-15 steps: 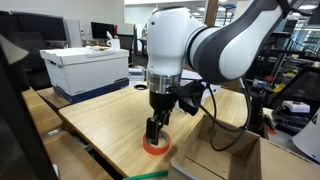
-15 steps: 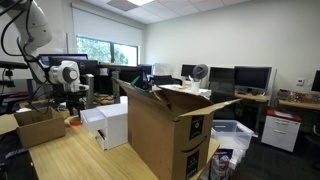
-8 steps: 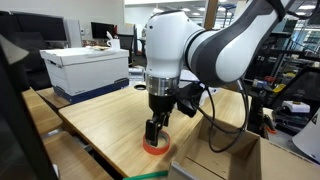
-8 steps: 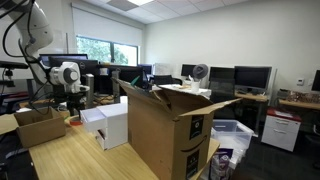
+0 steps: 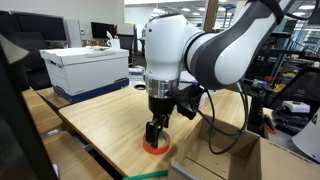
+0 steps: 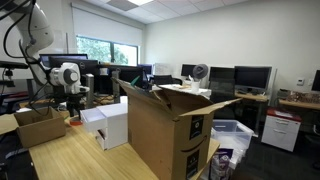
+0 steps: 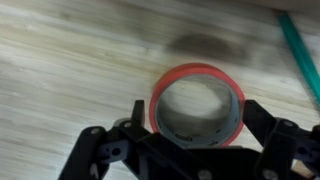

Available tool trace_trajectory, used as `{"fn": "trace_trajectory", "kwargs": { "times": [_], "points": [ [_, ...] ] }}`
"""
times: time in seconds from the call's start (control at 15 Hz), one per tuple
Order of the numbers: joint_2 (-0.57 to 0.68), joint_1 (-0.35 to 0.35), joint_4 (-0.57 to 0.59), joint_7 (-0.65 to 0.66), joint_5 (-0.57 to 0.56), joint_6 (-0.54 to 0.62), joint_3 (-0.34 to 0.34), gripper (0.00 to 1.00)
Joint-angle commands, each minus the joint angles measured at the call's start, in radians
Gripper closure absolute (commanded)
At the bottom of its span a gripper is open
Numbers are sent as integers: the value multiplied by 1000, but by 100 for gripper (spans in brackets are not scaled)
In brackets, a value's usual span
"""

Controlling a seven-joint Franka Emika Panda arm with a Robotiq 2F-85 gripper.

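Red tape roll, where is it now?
In an exterior view the red tape roll lies on the wooden table near its camera-side edge, directly below the open pincer.

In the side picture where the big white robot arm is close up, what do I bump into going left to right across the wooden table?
First the white box with a blue bottom → then the red tape roll → then the cardboard box.
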Motion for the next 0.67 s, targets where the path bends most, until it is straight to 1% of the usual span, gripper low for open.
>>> {"fn": "trace_trajectory", "kwargs": {
  "times": [0.0,0.6],
  "points": [
    [20,12,13,-15,18,-2,-11,0],
    [37,8,24,-23,25,1,-12,0]
  ]
}}
